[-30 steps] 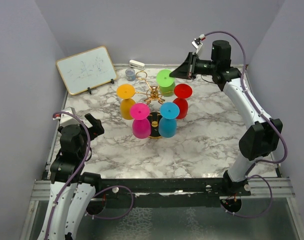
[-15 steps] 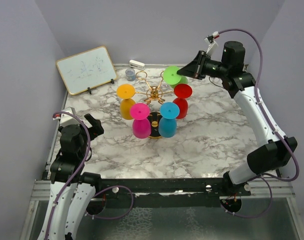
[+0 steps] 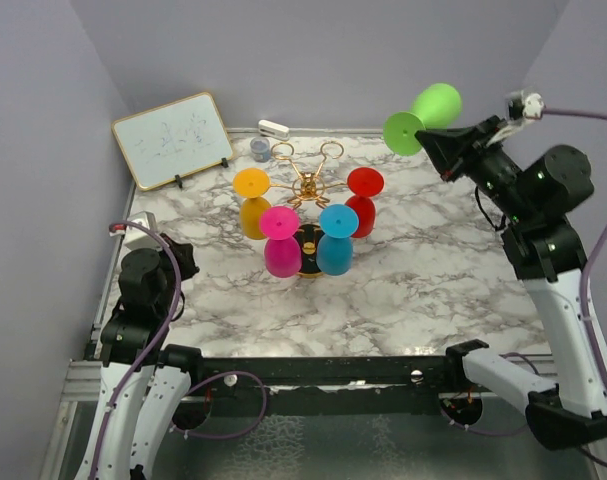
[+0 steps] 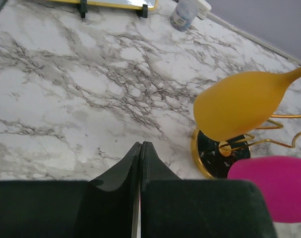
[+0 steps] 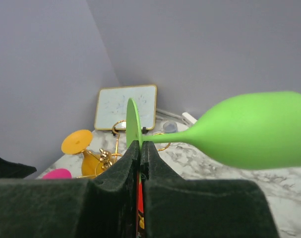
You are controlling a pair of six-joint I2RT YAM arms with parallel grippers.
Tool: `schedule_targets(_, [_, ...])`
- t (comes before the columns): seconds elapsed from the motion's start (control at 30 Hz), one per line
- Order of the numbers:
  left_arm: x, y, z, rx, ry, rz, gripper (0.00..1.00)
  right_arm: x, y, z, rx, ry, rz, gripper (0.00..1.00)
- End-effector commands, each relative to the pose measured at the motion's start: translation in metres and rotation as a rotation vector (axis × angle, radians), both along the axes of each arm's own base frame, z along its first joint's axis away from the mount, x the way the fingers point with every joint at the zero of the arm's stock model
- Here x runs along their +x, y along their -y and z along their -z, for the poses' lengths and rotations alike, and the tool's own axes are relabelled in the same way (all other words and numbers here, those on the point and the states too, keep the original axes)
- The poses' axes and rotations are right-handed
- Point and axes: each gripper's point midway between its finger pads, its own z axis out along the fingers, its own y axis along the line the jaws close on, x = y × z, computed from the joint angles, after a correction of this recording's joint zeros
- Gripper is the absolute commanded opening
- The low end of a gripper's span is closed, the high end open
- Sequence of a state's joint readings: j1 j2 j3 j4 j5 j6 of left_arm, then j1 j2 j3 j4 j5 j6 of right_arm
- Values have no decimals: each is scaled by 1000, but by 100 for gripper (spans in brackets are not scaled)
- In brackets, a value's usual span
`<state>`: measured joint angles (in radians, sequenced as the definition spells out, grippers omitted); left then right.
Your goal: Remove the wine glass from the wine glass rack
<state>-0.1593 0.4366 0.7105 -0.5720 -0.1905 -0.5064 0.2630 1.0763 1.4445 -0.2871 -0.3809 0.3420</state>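
Since half a second ago the right arm has swung up and back toward the right wall, carrying the green wine glass (image 3: pixel 426 112) clear of the wine glass rack (image 3: pixel 305 186); the left arm has barely shifted. The glass now hangs in the air above the worktop's far right corner, tipped on its side, bowl toward the back wall. The right tool (image 5: pixel 141 146) is pinched on the rim of its round foot, which stands edge-on between the fingers, the stem running off to the right. The left tool (image 4: pixel 141 147) is fully closed with nothing in it, well above the worktop near the left edge.

No brand or label can be read. The whiteboard (image 3: pixel 173 140), propped at the far left, bears only faint scribbles, too pale to make out. The small bottle (image 4: pixel 184 12) near it has a bluish band with no legible text, and a white block (image 3: pixel 273 128) lies just behind it.

The worktop (image 3: pixel 423 270) is white marble-patterned with grey veins, closed in by plain pale lilac-grey walls at the back and on both sides. On the rack four glasses hang upside down: orange glass (image 3: pixel 251 184), pink glass (image 3: pixel 279 224), blue glass (image 3: pixel 337 221) and red glass (image 3: pixel 365 183). Its two far ring-ended arms (image 3: pixel 283 151) stand bare. A small white box (image 3: pixel 133 233) sits on the wrist of the left arm, as part of it.
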Motion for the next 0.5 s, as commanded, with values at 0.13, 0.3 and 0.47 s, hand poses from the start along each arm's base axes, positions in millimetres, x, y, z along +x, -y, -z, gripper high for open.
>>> schedule_targets(0.13, [-18,78,-81,-269,190,391,39,-85,11,-16,-123,455,-63,1])
schedule_targets(0.3, [-33,112,-131,-410,228,585,74,-111,6,8,-235,511,-140,1])
schedule_targets(0.47, [-43,139,-164,-558,207,749,83,-135,-2,32,-321,638,-226,1])
